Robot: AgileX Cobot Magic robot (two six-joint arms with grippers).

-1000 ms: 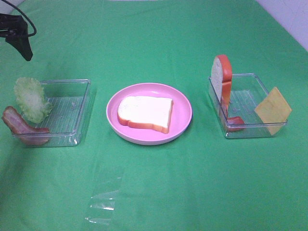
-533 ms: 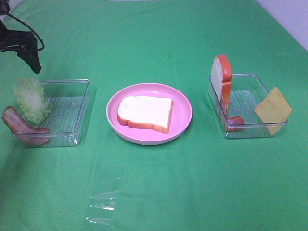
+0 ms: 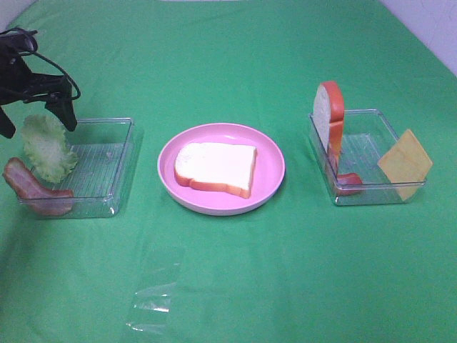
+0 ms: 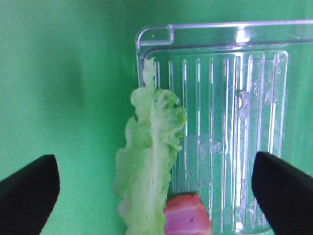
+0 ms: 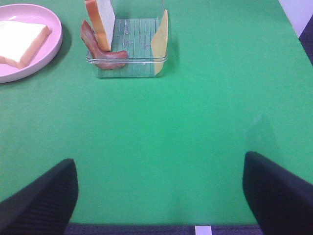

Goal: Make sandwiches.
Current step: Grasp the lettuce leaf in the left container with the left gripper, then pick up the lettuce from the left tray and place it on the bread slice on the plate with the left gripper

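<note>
A white bread slice (image 3: 214, 168) with orange crust lies on the round pink plate (image 3: 214, 207). In the left clear tray (image 3: 107, 123) a green lettuce leaf (image 3: 46, 146) stands on edge beside a reddish-brown bacon strip (image 3: 32, 189). My left gripper (image 3: 37, 120) is open just above the lettuce (image 4: 149, 161), one finger on each side (image 4: 156, 191). The right tray (image 3: 371, 196) holds an upright bread slice (image 3: 330, 118), a red strip (image 3: 348, 182) and a yellow cheese square (image 3: 405, 163). My right gripper (image 5: 161, 196) is open and empty, well back from that tray (image 5: 127, 61).
A clear plastic sheet (image 3: 153, 293) lies flat on the green cloth in front of the plate. The right wrist view shows the plate's rim (image 5: 54, 44) and the table's front edge (image 5: 146, 227).
My left gripper has come in from the far left, moving right and down to just above the lettuce at the left tray. Nothing else has moved.
</note>
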